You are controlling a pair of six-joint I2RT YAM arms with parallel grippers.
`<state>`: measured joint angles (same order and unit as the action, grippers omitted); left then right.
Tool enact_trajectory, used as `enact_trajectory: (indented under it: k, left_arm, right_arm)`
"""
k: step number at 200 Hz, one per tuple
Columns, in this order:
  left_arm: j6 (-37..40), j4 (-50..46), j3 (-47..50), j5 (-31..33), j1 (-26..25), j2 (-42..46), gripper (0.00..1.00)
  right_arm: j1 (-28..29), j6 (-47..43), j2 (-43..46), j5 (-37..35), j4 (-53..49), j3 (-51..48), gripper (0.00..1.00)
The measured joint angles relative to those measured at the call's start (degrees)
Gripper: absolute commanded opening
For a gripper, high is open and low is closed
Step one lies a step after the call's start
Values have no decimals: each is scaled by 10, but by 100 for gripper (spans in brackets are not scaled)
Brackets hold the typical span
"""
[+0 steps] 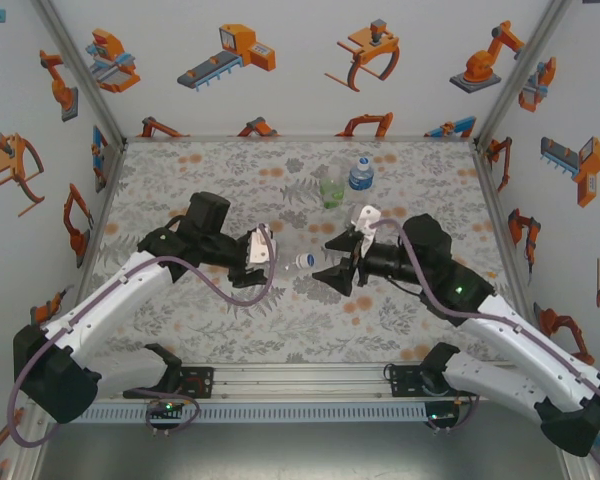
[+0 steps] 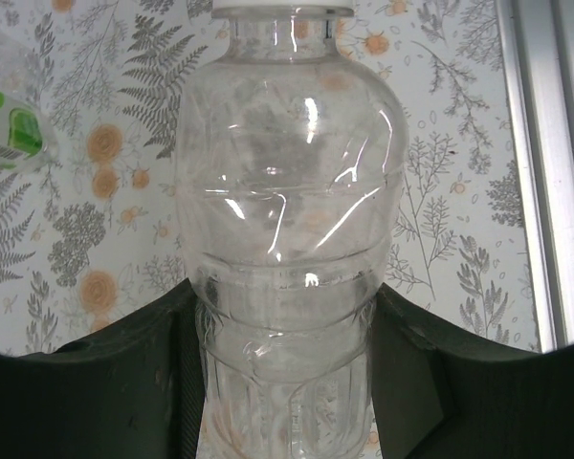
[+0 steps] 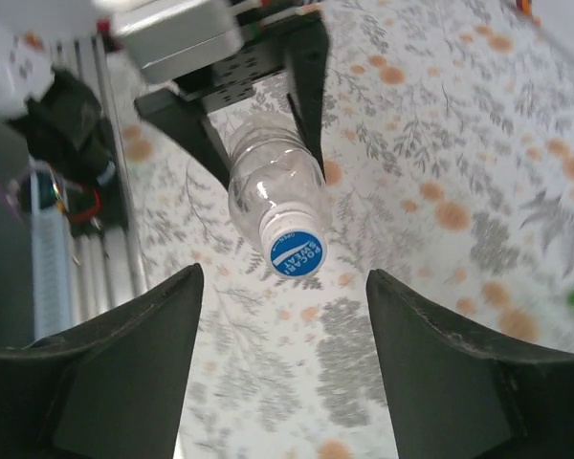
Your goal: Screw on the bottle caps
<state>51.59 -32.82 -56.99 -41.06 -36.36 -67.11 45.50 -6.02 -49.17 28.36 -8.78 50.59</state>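
My left gripper (image 1: 264, 252) is shut on the plain clear bottle (image 1: 283, 262), holding it sideways above the table with its neck toward the right arm. In the left wrist view the bottle (image 2: 287, 220) sits between the fingers (image 2: 124, 382). A bottle cap (image 3: 297, 252), white with a blue printed top, sits on its neck. My right gripper (image 3: 282, 363) stands open just short of that cap, with nothing between its fingers (image 3: 134, 363). From above, the right gripper (image 1: 338, 263) faces the cap (image 1: 305, 262). The green-label bottle (image 1: 331, 188) and the blue-label bottle (image 1: 360, 173) stand upright behind.
The floral table cloth (image 1: 210, 170) lies under everything. Printed walls close in the left, back and right sides. An aluminium rail (image 1: 300, 378) with the arm bases runs along the near edge. The green-label bottle (image 2: 5, 134) shows at the left of the left wrist view.
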Motion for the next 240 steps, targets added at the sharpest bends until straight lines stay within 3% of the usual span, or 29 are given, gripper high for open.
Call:
enact_trajectory:
  k: [28, 58, 114, 139, 171, 186, 204, 216, 240]
  left_arm:
    - [12, -13, 0, -16, -1, 0, 0]
    - [19, -20, 0, -21, -7, 0, 0]
    - [22, -26, 0, -25, -11, -3, 0]
    - [23, -26, -1, -25, -11, -4, 0]
    - [24, -28, -2, -24, -11, -4, 0]
    - [24, -28, -3, -23, -11, -4, 0]
    - [24, -29, -5, -16, -11, -5, 0]
    - [24, -31, -6, -7, -11, -7, 0]
    - [21, -31, -7, 14, -11, -7, 0]
  right_arm:
    - [0, -139, -24, 57, -30, 10, 58]
    - [0, -209, -43, 92, -43, 16, 53]
    - [0, -239, -66, 120, -30, 16, 40]
    - [0, -241, -76, 121, -29, 16, 39]
    - [0, -238, -77, 119, -25, 16, 25]
    - [0, -218, -76, 115, -19, 13, 14]
    - [0, -155, -67, 96, 18, -9, 9]
    - [0, -83, -59, 75, 53, -33, 0]
    - [0, 128, -46, 2, 111, -74, 0]
